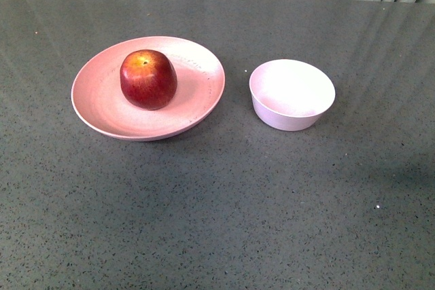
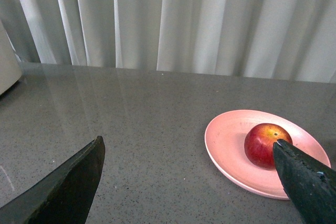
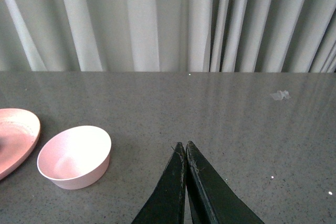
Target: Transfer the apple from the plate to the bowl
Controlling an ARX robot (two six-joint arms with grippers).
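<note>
A dark red apple (image 1: 148,79) with a yellow patch at its stem sits upright on the wide pink plate (image 1: 102,103), left of centre on the table. The small pale bowl (image 1: 291,94) stands empty to the plate's right, apart from it. Neither arm shows in the front view. In the left wrist view my left gripper (image 2: 189,145) is open wide over bare table, with the apple (image 2: 265,144) and plate (image 2: 228,145) beyond one fingertip. My right gripper (image 3: 182,145) is shut on nothing, and the bowl (image 3: 74,157) and the plate's edge (image 3: 18,135) lie off to one side.
The table is a dark grey speckled surface (image 1: 224,215). Pale curtains (image 2: 210,19) hang behind its far edge. A small white scrap (image 3: 280,95) lies on the table far from the bowl. A pale object's corner (image 2: 8,61) shows at the left wrist view's edge.
</note>
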